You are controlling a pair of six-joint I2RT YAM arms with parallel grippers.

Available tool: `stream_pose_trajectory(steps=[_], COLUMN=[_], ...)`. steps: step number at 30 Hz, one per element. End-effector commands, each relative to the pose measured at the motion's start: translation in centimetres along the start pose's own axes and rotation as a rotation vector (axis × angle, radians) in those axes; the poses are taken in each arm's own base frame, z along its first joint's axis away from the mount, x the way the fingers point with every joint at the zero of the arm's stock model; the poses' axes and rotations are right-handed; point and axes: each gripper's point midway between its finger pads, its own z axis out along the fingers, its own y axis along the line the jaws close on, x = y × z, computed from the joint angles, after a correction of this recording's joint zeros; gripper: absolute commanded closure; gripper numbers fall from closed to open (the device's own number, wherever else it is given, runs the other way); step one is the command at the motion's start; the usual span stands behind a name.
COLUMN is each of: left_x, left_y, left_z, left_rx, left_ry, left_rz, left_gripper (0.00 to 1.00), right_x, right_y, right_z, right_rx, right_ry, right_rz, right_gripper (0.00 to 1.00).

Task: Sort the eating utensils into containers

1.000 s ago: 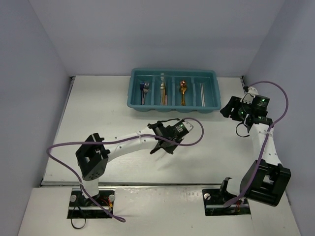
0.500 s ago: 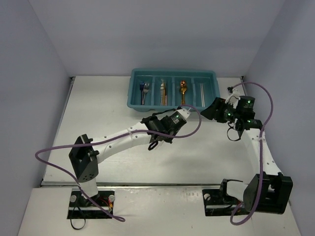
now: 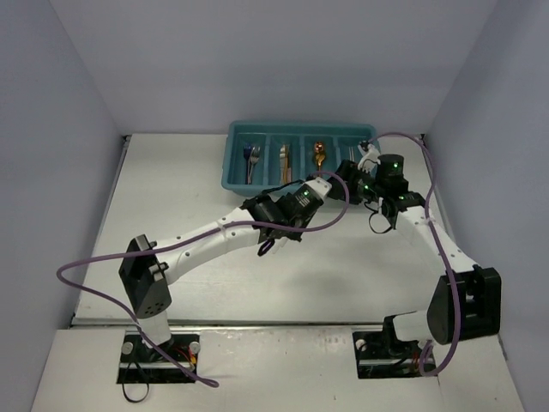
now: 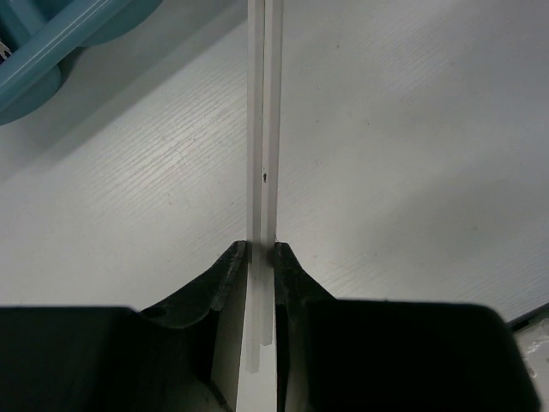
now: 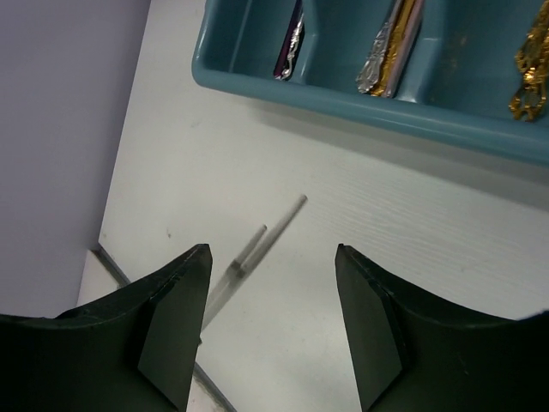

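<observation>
Nearly done, I'd say: tray [image 3: 240,182] holds blue+silver pieces [image 3: 250,154] in the L slot, silver+gold pieces [image 3: 285,159] next, and a gold piece [image 3: 319,154] in the 3rd; the 4th is partly hidden. No loose utensil shows on the table [image 3: 171,197]. Left to do: sticks [image 4: 262,129], a pale pair pinched tight in L gripper [image 4: 262,249], above the table just short of the tray. L arm stretched fwd-right, raised. R gripper [image 5: 272,253] spread wide, empty, over the tray's right-front corner, R arm leaning in leftward.

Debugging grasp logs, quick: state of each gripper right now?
Left gripper: closed on two pale chopsticks.
Right gripper: open, holding nothing.
</observation>
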Motion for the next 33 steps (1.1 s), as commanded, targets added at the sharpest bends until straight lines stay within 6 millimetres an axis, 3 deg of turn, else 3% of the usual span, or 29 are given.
stream_pose_trajectory(steps=[1, 5, 7, 9, 10, 14, 16, 18, 21, 26, 30, 33], left_x=[-4.1, -4.4, -4.3, -4.2, -4.2, -4.0, -3.8, -3.2, -2.4, -0.8, -0.2, -0.1], left_y=[0.2, 0.2, 0.2, 0.4, 0.5, 1.1, 1.8, 2.8, 4.0, 5.4, 8.9, 12.0], left_z=[-3.4, -3.4, -3.4, -3.3, -3.2, -2.9, -2.7, -2.6, -2.9, -6.0, -8.2, -9.4], left_rx=[0.042, 0.048, 0.045, 0.041, 0.041, 0.04, 0.055, 0.064, 0.154, 0.377, 0.377, 0.331], left_ry=[-0.126, -0.13, -0.128, -0.126, -0.124, -0.113, -0.098, -0.082, -0.058, -0.096, -0.177, -0.225], left_rz=[-0.064, -0.07, -0.073, -0.08, -0.085, -0.1, -0.115, -0.134, -0.133, -0.093, -0.099, -0.145], left_gripper=[1.0, 1.0, 1.0, 1.0, 1.0, 1.0, 0.7, 0.33, 0.25, 0.14, 0.11, 0.1], right_x=[-2.4, -1.9, -1.5, -1.3, -1.1, -0.8, -0.7, -0.8, -1.4, -4.4, -7.4, -8.3], right_y=[3.8, 5.0, 5.6, 5.8, 5.9, 5.9, 6.0, 6.1, 5.7, 5.6, 7.1, 7.7], right_z=[1.4, 2.4, 2.8, 2.9, 2.9, 2.8, 2.6, 2.4, 2.3, 2.6, 1.9, 1.0], right_rx=[-0.121, -0.154, -0.172, -0.183, -0.186, -0.19, -0.195, -0.196, -0.178, -0.125, -0.09, -0.058], right_ry=[-0.037, -0.013, -0.002, 0.006, 0.01, 0.015, 0.009, -0.004, -0.031, -0.092, -0.156, -0.179], right_rz=[-0.075, -0.093, -0.1, -0.101, -0.099, -0.104, -0.132, -0.177, -0.274, -0.423, -0.595, -0.708], right_gripper=[0.44, 0.54, 0.69, 0.93, 1.0, 1.0, 1.0, 1.0, 1.0, 1.0, 1.0, 1.0])
